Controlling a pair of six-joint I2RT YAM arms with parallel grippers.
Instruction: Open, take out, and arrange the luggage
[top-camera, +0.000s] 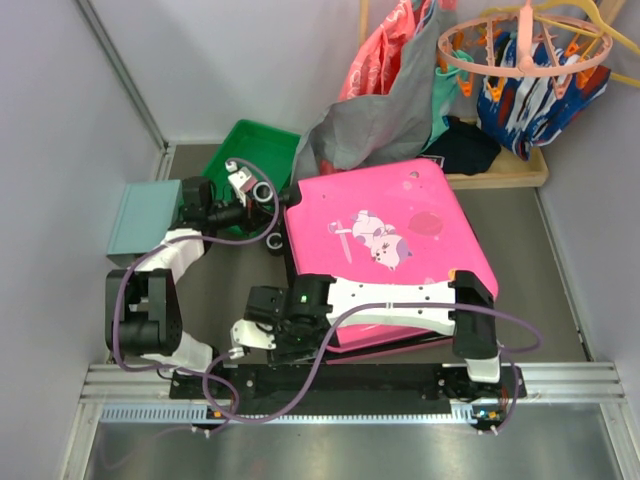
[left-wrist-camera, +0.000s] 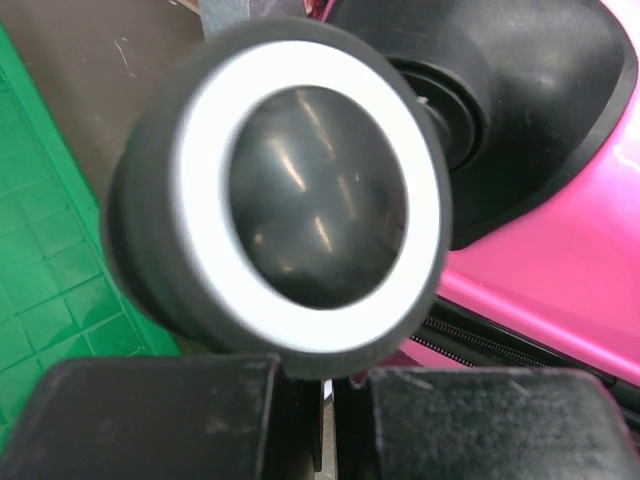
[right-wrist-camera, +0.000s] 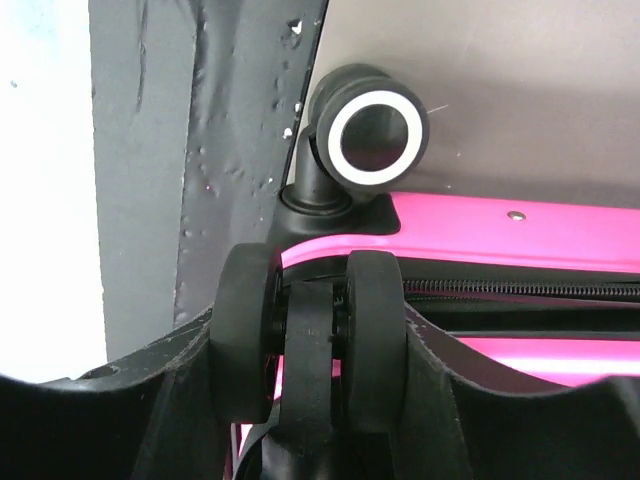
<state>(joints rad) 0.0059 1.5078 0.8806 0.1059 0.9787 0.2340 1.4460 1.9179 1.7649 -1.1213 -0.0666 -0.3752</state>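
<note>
— When the top view is examined, where is the luggage (top-camera: 385, 235) found?
— It is laid flat at centre right of the frame, lid down, stickered shell uppermost.
— How is the left gripper (left-wrist-camera: 322, 400) set?
— Its jaws are pressed almost together and nothing is held. A white-ringed wheel (left-wrist-camera: 300, 200) is seen just beyond them, beside the green tray (left-wrist-camera: 50, 300).
— And the right gripper (right-wrist-camera: 310, 400)?
— A double wheel (right-wrist-camera: 305, 340) is flanked by its parted fingers. It appears to be clamped.
</note>
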